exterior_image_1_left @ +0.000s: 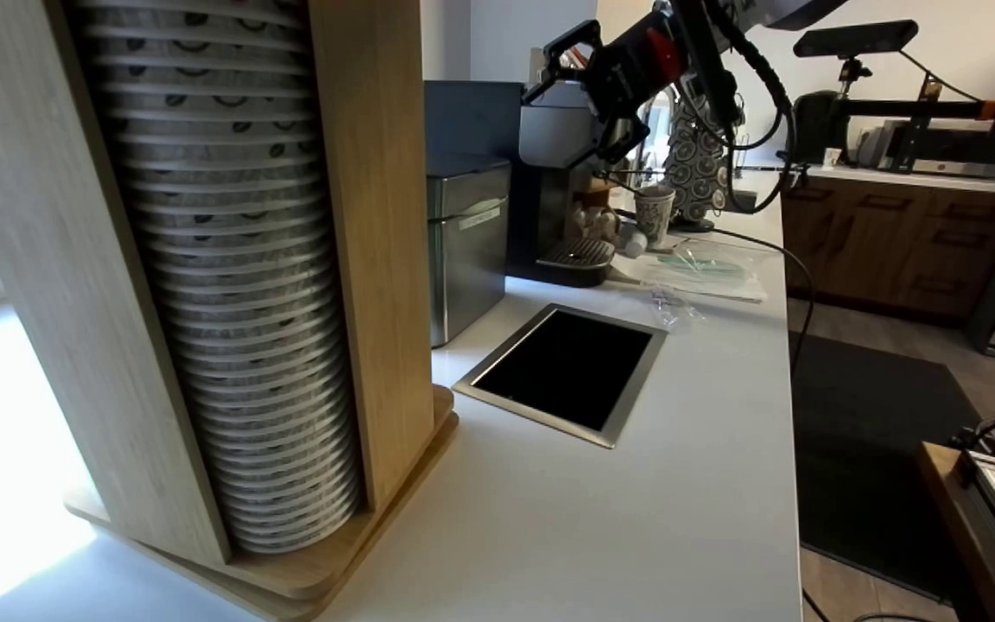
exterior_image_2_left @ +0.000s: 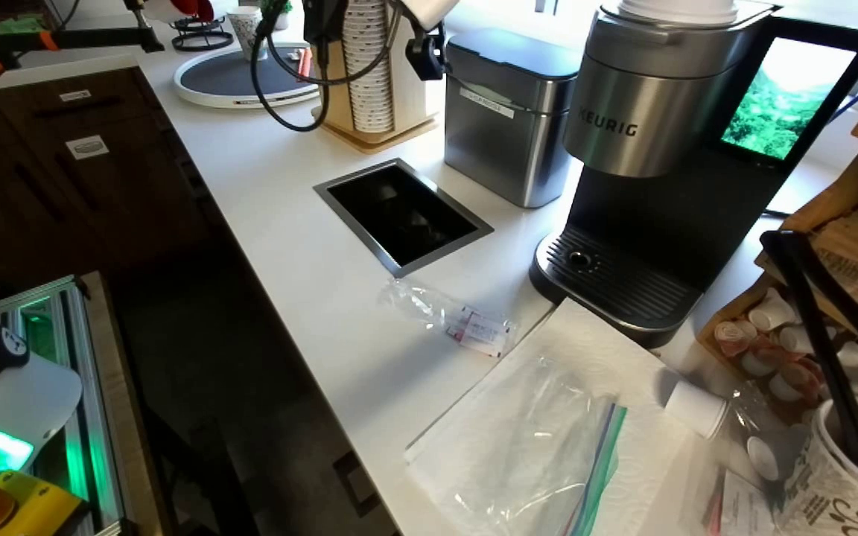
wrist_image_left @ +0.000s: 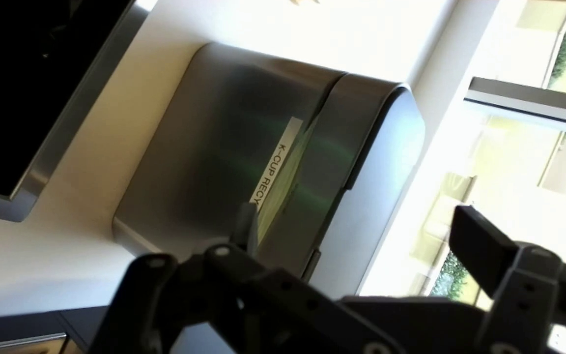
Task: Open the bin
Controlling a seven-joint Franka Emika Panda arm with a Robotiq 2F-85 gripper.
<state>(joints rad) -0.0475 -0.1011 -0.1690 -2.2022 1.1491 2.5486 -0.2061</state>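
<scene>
Robot hand [exterior_image_1_left: 549, 132] raised with jaws apart near the brushed-metal K-cup recycling bin [exterior_image_2_left: 507, 134], its lid [exterior_image_2_left: 515, 52] closed, bin on the tabletop [exterior_image_1_left: 627, 518] just left of the Keurig coffee maker [exterior_image_2_left: 645, 149], wooden cup holder [exterior_image_1_left: 381, 259] farther left

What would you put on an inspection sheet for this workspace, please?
Surface: white countertop, with a dark metal-framed opening set in.
Job's things: bin upright, lid down, label beginning "K-CUP RECY".
Clutter: plastic bag on a paper towel; clear wrapper near the opening.
Gripper: open, holding nothing.
Cables: black cable hangs in a loop; thin cable trails over the countertop's edge.
Surroundings: coffee machine beside the bin; wooden cup rack; window.
</scene>
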